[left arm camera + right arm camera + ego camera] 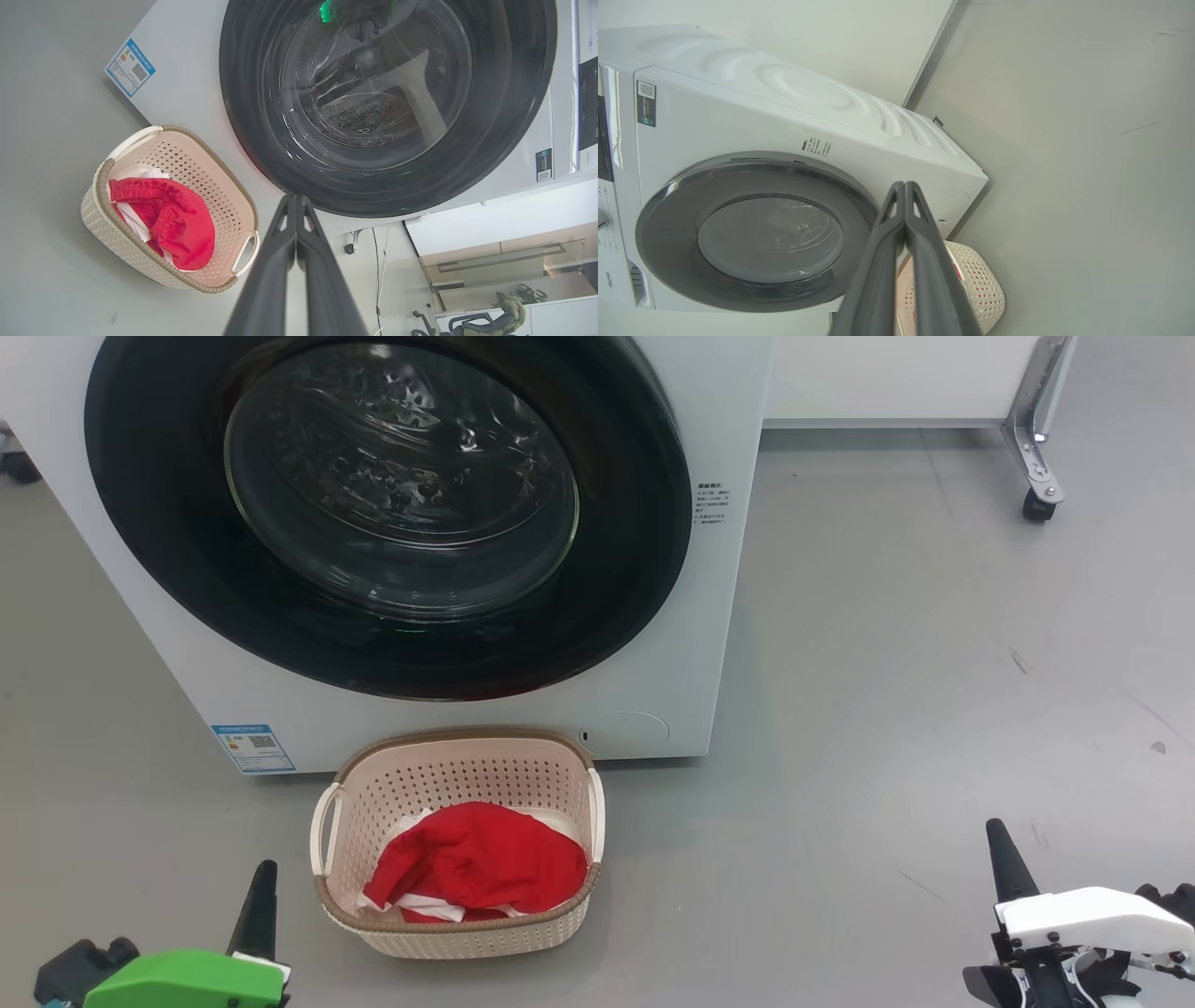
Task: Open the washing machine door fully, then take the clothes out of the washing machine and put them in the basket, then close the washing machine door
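The white washing machine [709, 616] stands ahead with its black-rimmed round door [392, 513] lying flat against the front, shut. On the floor before it sits the cream basket [467, 933] holding the red and white clothes [481, 868]. My left gripper [264, 870] is low at the left of the basket, its fingers pressed together and empty. At the lower right, well away from the basket, my right gripper [997, 828] is likewise shut on nothing. The left wrist view has the door [387, 102], basket [117, 233] and clothes [177, 224]; the right wrist view has the door [756, 233] and basket [980, 284].
Bare grey floor [934, 663] spreads to the right of the machine. A white unit on a metal leg with a caster [1038, 504] stands at the back right. A blue sticker [252, 749] marks the washer's lower left front.
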{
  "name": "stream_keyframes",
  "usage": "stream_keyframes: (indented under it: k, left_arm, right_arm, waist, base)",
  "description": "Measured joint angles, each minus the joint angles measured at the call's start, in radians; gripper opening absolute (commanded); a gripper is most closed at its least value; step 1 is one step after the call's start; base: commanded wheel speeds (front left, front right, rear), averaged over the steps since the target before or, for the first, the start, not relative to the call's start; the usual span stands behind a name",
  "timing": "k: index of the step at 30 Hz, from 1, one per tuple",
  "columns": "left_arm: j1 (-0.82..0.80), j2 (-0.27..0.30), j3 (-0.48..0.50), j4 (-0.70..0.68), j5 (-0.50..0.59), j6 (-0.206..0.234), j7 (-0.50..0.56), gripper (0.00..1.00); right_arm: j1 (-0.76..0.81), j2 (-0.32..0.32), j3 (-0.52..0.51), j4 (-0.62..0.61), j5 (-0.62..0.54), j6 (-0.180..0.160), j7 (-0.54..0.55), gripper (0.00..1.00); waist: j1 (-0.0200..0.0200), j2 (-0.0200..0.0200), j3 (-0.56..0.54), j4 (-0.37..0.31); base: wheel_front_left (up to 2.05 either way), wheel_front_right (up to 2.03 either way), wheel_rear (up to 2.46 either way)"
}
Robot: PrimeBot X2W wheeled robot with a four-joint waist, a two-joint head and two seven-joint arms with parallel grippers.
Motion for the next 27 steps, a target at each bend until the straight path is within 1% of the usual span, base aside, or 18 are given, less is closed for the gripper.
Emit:
stream_keyframes:
  k: [14,16,22,24,27]
  left_arm:
    - [-0.037,0.001,0.040,0.021,-0.183,-0.027,0.033,0.00]
    - [-0.041,0.001,0.045,0.023,-0.207,-0.035,0.037,0.00]
    - [-0.056,0.002,0.062,0.028,-0.291,-0.045,0.051,0.00]
    - [-0.061,0.002,0.070,0.030,-0.311,-0.051,0.058,0.00]
    - [-0.068,0.002,0.077,0.033,-0.354,-0.053,0.063,0.00]
  right_arm:
    - [-0.034,-0.008,-0.038,0.001,0.180,0.009,0.038,0.00]
    - [-0.040,-0.011,-0.044,0.001,0.208,0.017,0.047,0.00]
    - [-0.055,-0.017,-0.062,0.002,0.285,0.019,0.062,0.00]
    - [-0.061,-0.019,-0.067,0.002,0.307,0.026,0.068,0.00]
    - [-0.067,-0.021,-0.075,0.003,0.348,0.026,0.077,0.00]
  waist:
    - [0.0000,0.0000,0.002,-0.004]
    - [0.0000,0.0000,0.003,-0.004]
    - [0.0000,0.0000,0.004,-0.006]
    - [0.0000,0.0000,0.004,-0.006]
    - [0.0000,0.0000,0.004,-0.007]
  base:
    - [0.00,0.00,0.00]
    - [0.00,0.00,0.00]
    - [0.00,0.00,0.00]
    - [0.00,0.00,0.00]
    - [0.00,0.00,0.00]
